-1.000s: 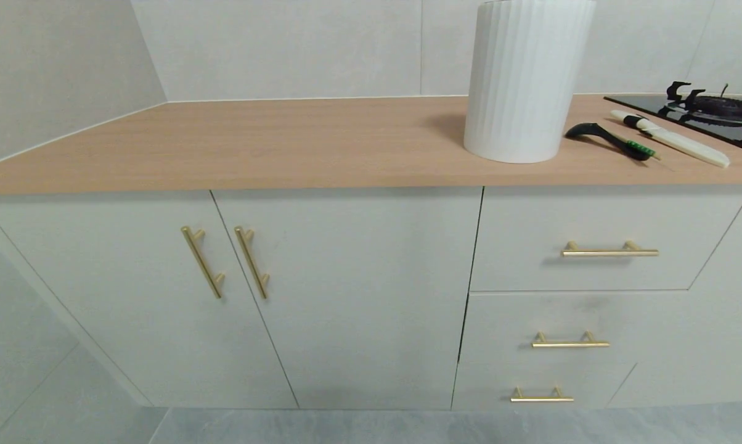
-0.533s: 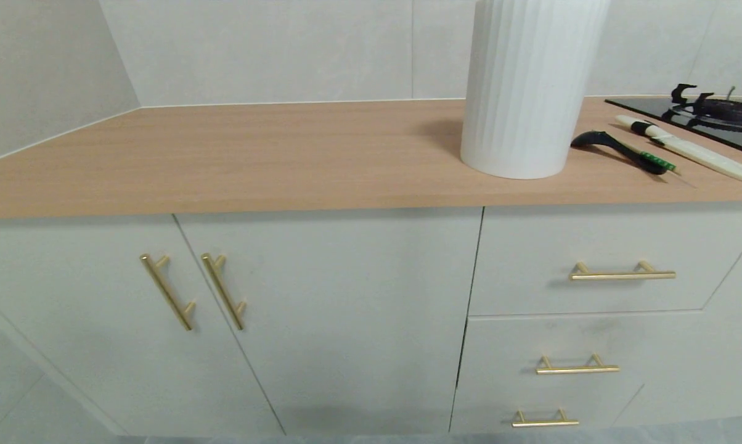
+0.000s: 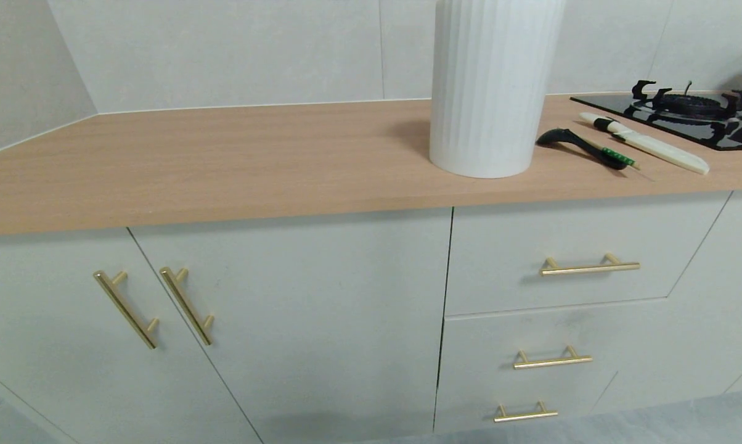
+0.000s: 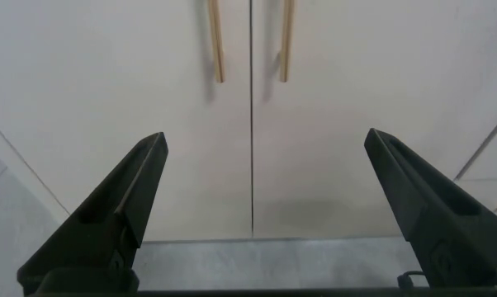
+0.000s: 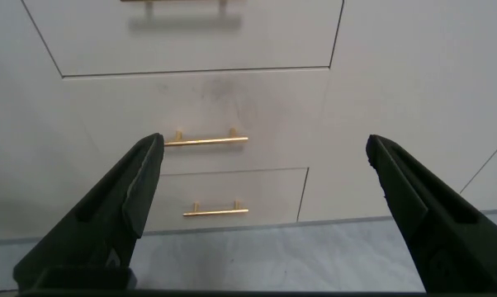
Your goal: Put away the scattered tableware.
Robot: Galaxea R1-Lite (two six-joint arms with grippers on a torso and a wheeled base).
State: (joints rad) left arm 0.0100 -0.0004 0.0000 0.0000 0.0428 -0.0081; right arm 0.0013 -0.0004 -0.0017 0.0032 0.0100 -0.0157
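Observation:
On the wooden countertop [image 3: 223,160], right of a tall white ribbed container [image 3: 491,86], lie a black utensil with a green-banded handle [image 3: 583,147] and a white knife with a black collar [image 3: 645,143]. My left gripper [image 4: 263,157] is open, low down and facing the double cabinet doors [image 4: 251,115] with their gold handles. My right gripper [image 5: 263,161] is open too, low in front of the drawer fronts [image 5: 207,124], with nothing between its fingers.
A black gas hob [image 3: 685,111] sits at the far right of the counter. Below are two cabinet doors [image 3: 223,320] at the left and three drawers with gold handles [image 3: 590,267] at the right. Tiled walls close the back and the left corner. Grey floor lies beneath.
The head camera has shifted: the whole scene slid left and the cabinets look closer. The things on the counter have not moved relative to each other.

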